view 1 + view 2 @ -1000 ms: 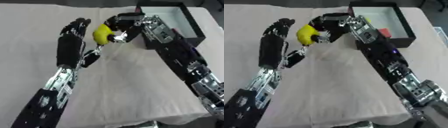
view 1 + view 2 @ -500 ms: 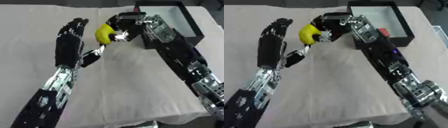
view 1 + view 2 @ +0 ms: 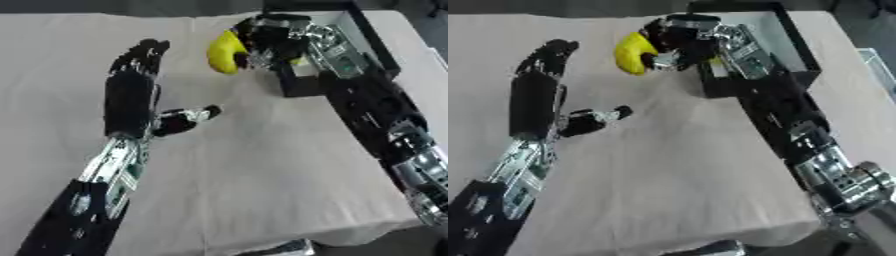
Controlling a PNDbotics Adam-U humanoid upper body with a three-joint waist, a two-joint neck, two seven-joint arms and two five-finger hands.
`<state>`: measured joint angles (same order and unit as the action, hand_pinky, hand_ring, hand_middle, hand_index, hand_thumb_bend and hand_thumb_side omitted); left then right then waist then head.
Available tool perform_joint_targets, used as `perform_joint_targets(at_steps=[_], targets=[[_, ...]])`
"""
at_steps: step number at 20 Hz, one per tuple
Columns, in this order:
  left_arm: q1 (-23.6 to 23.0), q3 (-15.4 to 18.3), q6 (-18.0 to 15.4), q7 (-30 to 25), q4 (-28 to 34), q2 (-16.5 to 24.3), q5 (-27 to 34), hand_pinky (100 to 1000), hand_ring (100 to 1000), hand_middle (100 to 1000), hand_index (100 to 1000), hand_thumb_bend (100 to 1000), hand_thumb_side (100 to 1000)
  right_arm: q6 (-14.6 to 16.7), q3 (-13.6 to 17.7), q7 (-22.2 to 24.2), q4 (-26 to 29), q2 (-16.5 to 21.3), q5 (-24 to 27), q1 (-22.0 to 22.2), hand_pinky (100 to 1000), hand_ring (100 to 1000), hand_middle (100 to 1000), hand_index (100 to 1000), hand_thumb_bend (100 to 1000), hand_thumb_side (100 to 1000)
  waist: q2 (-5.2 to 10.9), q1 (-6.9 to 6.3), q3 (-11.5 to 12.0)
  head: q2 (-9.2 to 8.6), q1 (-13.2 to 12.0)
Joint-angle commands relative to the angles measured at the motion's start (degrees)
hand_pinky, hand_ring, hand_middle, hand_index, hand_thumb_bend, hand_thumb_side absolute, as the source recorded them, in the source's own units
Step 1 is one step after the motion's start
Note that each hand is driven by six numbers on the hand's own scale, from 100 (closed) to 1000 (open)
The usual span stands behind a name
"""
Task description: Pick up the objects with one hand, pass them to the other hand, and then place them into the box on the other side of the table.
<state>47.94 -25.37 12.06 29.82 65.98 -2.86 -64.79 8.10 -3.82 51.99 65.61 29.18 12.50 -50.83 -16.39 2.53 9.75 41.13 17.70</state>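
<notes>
So the right robot hand is up near the far right of the tabletop, fingers curled round a yellow object; the thing is rounded and a bit curved, maybe a ball-ish toy, can't say more than that; it sticks out on the left side of the robot hand, toward the middle of the tabletop, and sits clear above the cloth rather than resting on it; the right arm runs back from there down the right side of both views, black with silver joints.

The left robot hand is further left and nearer the camera, fingers bent and pointing away toward the far edge, thumb sticking out to the right; it's got nothing in it; the yellow object is off to the upper right of its fingertips, near but with a visible gap, not touching; the left arm comes in from the lower left corner.

Just behind and to the right of the right robot hand there's the black box with a pale inside, sitting at the far right of the tabletop; the robot hand and forearm cover parts of its left and near walls, so the yellow object hangs just left of the box's wall, outside it; the tabletop itself has a light beige cloth over it, a bit wrinkled.
</notes>
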Motion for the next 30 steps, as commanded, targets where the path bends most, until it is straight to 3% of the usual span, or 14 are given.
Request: perform_joint_targets(at_steps=[1, 4, 12, 18, 22, 30], targets=[[0.6, 0.1, -0.3, 0.1, 1.1, 0.6, 0.6, 690, 737, 737, 828, 976, 622, -0.8, 2.9, 0.0, 0.1, 2.7, 1.1, -0.7, 1000, 801, 502, 365, 100, 197, 1.66, -0.28, -0.4, -0.78, 0.5], [0.4, 0.1, -0.4, -0.1, 1.2, 1.0, 0.9, 691, 737, 736, 826, 974, 617, -1.3, 6.0, -0.7, -0.5, 3.7, 1.8, -0.9, 1000, 800, 504, 370, 100, 203, 1.79, -0.67, -0.8, -0.97, 0.9], [0.2, -0.2, -0.4, -0.6, 2.1, 2.0, 1.6, 692, 737, 735, 823, 955, 614, -0.5, 11.5, -12.8, -3.7, 6.6, -1.1, 0.2, 1000, 797, 507, 378, 100, 207, 1.93, -1.40, -1.9, -2.68, 2.3], [0.2, -0.9, -0.8, -1.1, 3.7, 2.6, 2.2, 691, 737, 732, 814, 931, 598, 4.8, 15.3, -23.5, -7.6, 8.2, -6.6, 0.7, 1000, 789, 501, 386, 100, 204, 1.84, -1.90, -2.1, -4.69, 4.1], [0.3, -1.2, -0.9, -1.5, 4.5, 2.7, 2.3, 691, 737, 732, 810, 925, 598, 6.6, 16.6, -28.2, -11.2, 9.0, -10.1, 0.8, 1000, 789, 505, 393, 100, 202, 1.79, -2.02, -2.1, -5.49, 4.6], [0.3, -1.3, -1.1, -2.0, 4.8, 2.7, 2.3, 691, 738, 733, 812, 922, 599, 10.8, 17.9, -36.6, -16.3, 10.1, -18.1, 1.2, 985, 788, 520, 431, 100, 198, 1.69, -1.99, -1.8, -4.98, 4.1]])
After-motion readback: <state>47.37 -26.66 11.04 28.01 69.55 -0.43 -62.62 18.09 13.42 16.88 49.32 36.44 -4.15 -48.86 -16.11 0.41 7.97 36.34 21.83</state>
